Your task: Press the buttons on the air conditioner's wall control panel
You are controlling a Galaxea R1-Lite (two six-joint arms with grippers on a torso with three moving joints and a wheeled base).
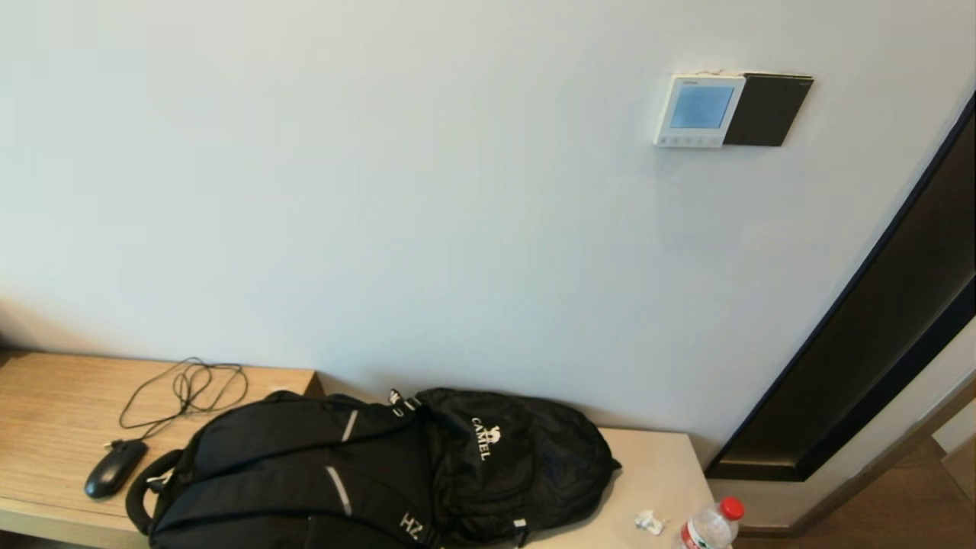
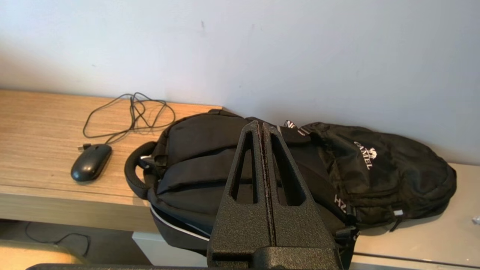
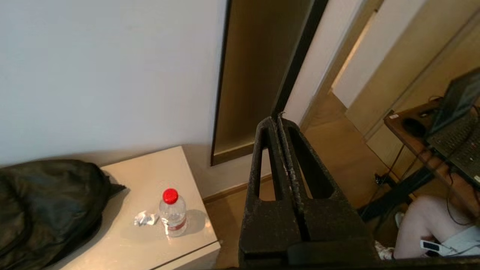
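Left gripper (image 2: 261, 125) pressed together above backpack (image 1: 366, 473) on bench (image 1: 53, 404) at lower frame, right gripper (image 3: 277, 120) likewise closed near bottle (image 3: 172, 212), panel (image 1: 698, 110) with buttons (image 1: 686, 140) sat on wall, upper right.

My left gripper (image 2: 261, 125): fingers pressed flat together, pointing toward 12 o'clock. My right gripper (image 3: 276, 120): same, fingers closed tight, nothing between them.

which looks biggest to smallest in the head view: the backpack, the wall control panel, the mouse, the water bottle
1. backpack, by far
2. wall control panel
3. mouse
4. water bottle, though it is cut off at the frame edge, so its place against the mouse is unsure
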